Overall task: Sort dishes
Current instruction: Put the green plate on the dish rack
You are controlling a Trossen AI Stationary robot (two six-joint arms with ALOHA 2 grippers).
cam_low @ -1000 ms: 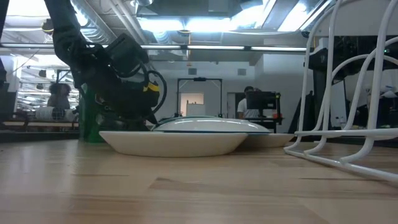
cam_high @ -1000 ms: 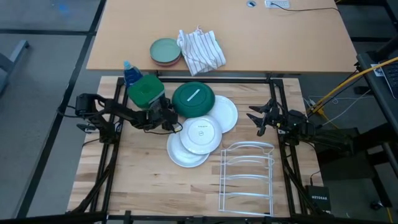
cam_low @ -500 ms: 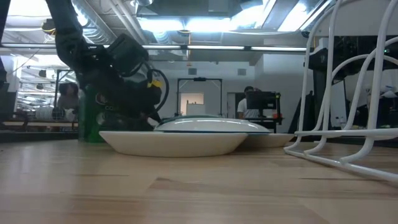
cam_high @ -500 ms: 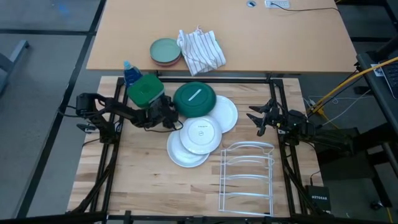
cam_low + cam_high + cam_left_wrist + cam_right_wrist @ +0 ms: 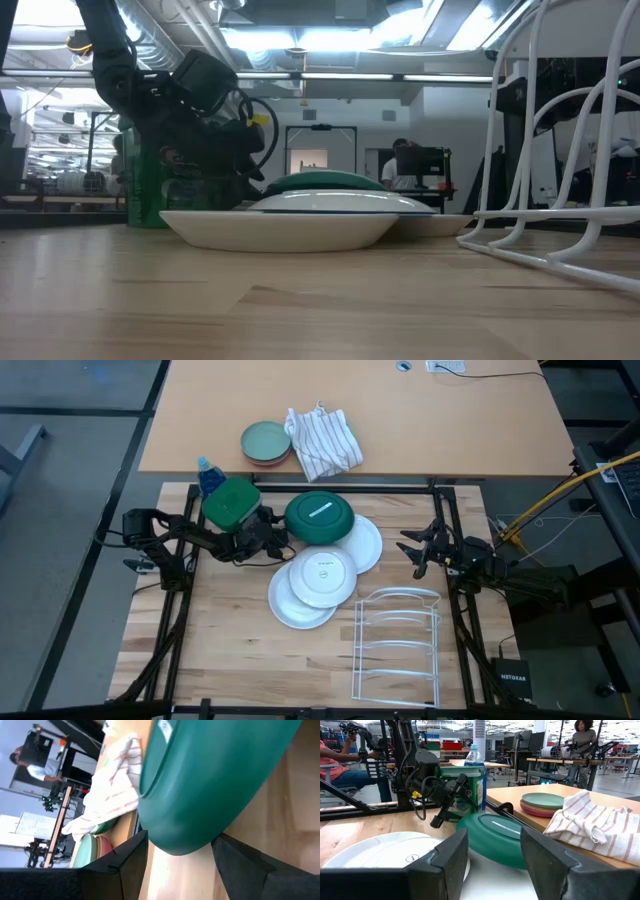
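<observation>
The dark green plate [image 5: 318,517] lies bottom up with a white label on its base, at the far middle of the wooden table. It also shows in the low view [image 5: 325,181] and the right wrist view [image 5: 496,838]. My left gripper [image 5: 276,538] is shut on its left edge. A plain white plate [image 5: 365,544] lies partly under it. The small stamped plate [image 5: 322,576] rests on the other white plate [image 5: 292,606]. My right gripper [image 5: 412,552] waits open at the table's right side. My left gripper holds the dark green plate by its left rim [image 5: 176,846], pinched between its two fingers [image 5: 125,865]. The fingers come level from the table's left. The plate is tilted, its held edge raised above the white plates; whether its right edge rests on the white plate I cannot tell.
A green-lidded jar [image 5: 232,503] and a blue-capped bottle [image 5: 207,474] stand just behind my left gripper. A white wire rack [image 5: 398,645] stands at the near right. On the far desk lie a pale green dish on a pinkish one [image 5: 266,443] and a striped towel [image 5: 322,440].
My left gripper has risen a little and moved toward the table's far edge. The dark green plate has come up at its left edge and shifted slightly right, and it now shows above the white plates in the low view.
</observation>
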